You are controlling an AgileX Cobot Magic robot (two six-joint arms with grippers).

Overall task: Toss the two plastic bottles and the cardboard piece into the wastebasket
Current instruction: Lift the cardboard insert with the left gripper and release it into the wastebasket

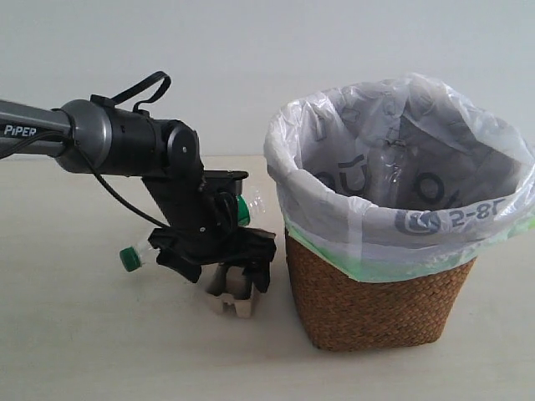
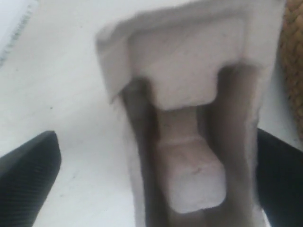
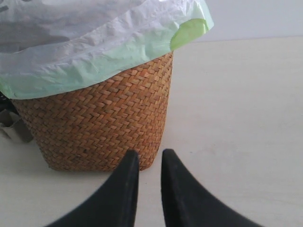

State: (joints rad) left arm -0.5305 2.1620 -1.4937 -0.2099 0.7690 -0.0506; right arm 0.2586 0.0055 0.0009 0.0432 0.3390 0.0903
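Note:
The tan moulded cardboard piece stands on the table just left of the wicker wastebasket. My left gripper is down over it and open. In the left wrist view its black fingers flank the cardboard piece, one apart from it and the other against its edge. The green-capped bottle lies behind that gripper, mostly hidden. A clear bottle rests inside the bag-lined basket. My right gripper hovers low by the wastebasket, its fingertips nearly together with nothing between them.
The white bag with a green edge folds over the basket's rim. The pale table runs to the front and left. In the right wrist view the table stretches beside the basket.

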